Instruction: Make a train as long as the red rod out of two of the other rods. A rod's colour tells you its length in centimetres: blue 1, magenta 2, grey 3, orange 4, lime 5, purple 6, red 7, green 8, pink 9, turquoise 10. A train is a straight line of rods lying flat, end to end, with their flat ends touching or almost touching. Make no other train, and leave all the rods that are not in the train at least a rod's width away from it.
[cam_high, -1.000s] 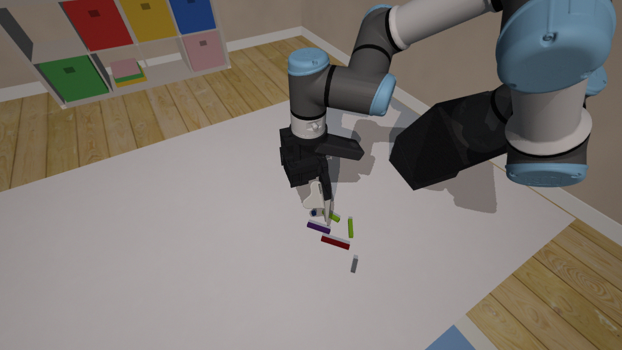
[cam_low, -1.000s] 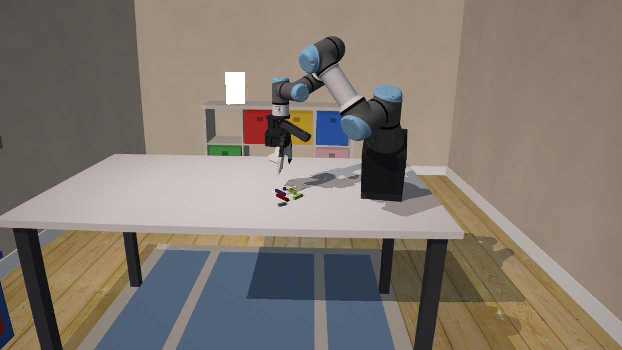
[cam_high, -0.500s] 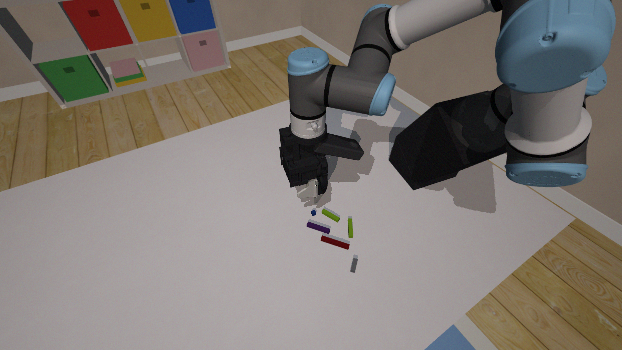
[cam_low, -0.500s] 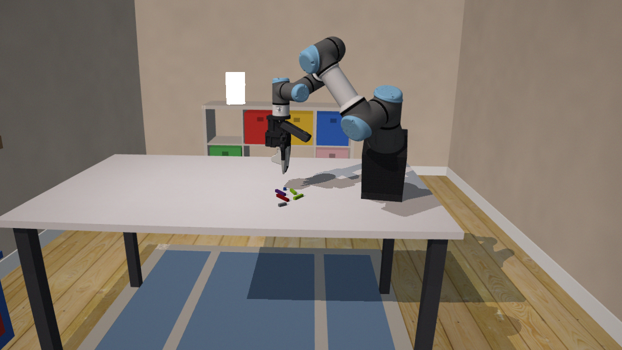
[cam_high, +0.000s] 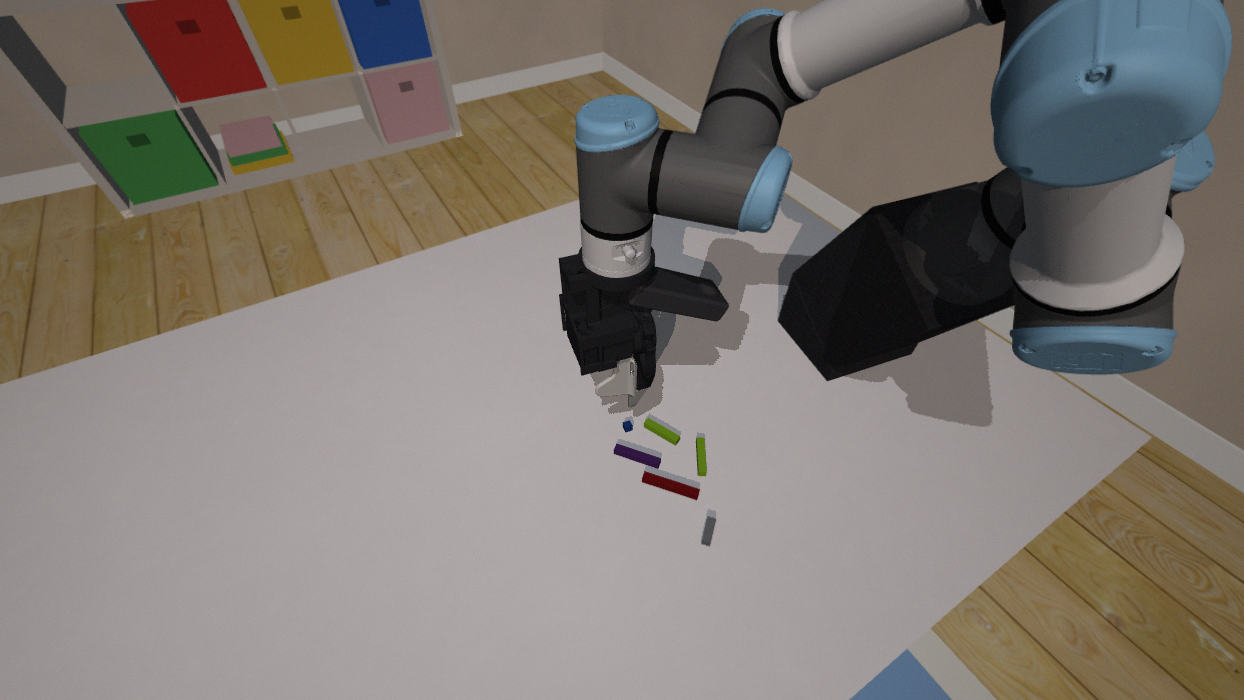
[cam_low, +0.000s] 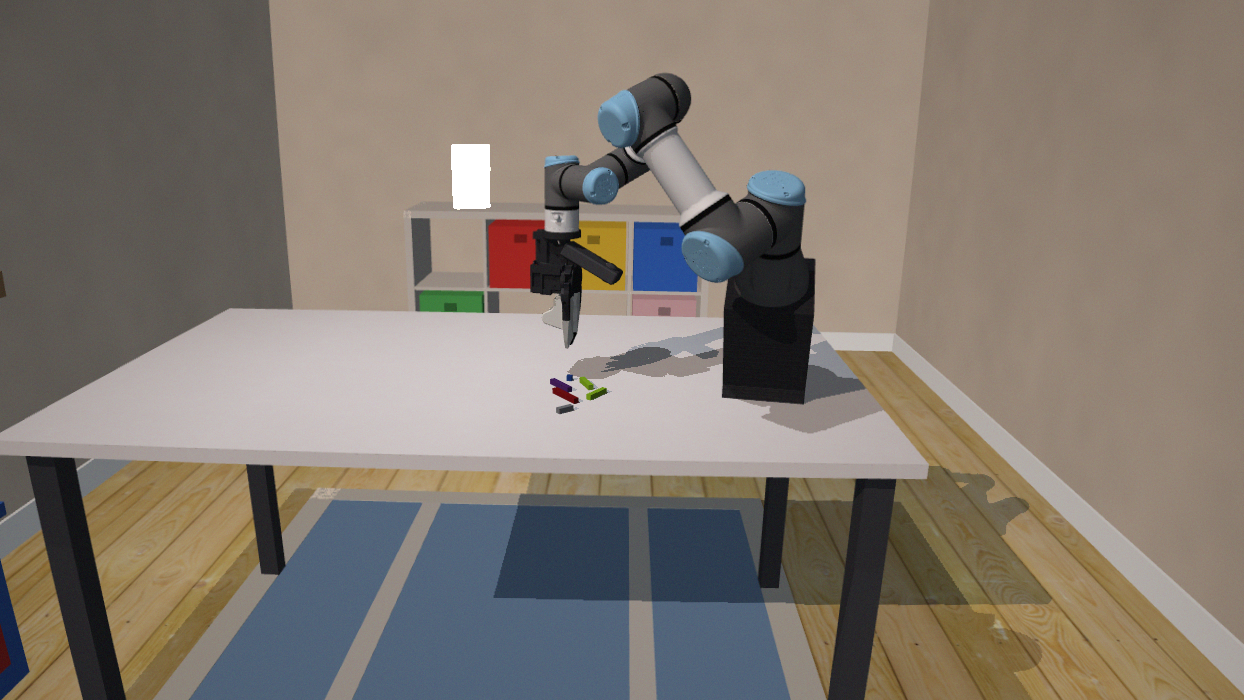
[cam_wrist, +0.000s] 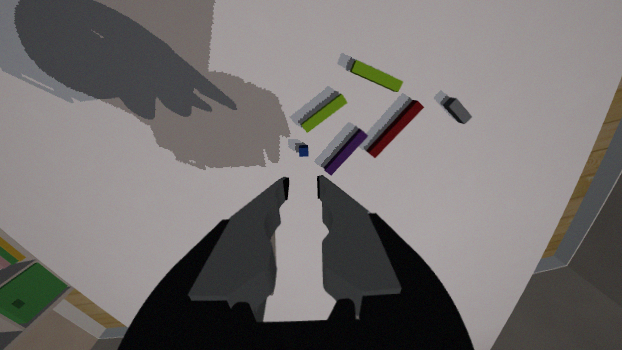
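The red rod (cam_high: 670, 484) (cam_wrist: 395, 129) (cam_low: 565, 395) lies flat on the white table (cam_high: 260, 487). The purple rod (cam_high: 636, 453) (cam_wrist: 345, 151) lies beside it, roughly parallel and apart. A small blue rod (cam_high: 627, 425) (cam_wrist: 303, 150) sits near the purple rod's end, not touching it. One lime rod (cam_high: 662, 430) (cam_wrist: 324, 113) lies beyond the purple rod, a second lime rod (cam_high: 700, 455) (cam_wrist: 376, 76) to the side, and a grey rod (cam_high: 708, 528) (cam_wrist: 457, 110) apart from the rest. My gripper (cam_high: 628, 387) (cam_low: 567, 342) (cam_wrist: 303, 178) hangs above the table just short of the blue rod, fingers narrowed with nothing between them.
The arm's black base (cam_high: 852, 287) stands on the table at the right. A shelf with coloured bins (cam_high: 217, 87) stands on the floor behind the table. The table's edge runs along the right side (cam_high: 1087, 470).
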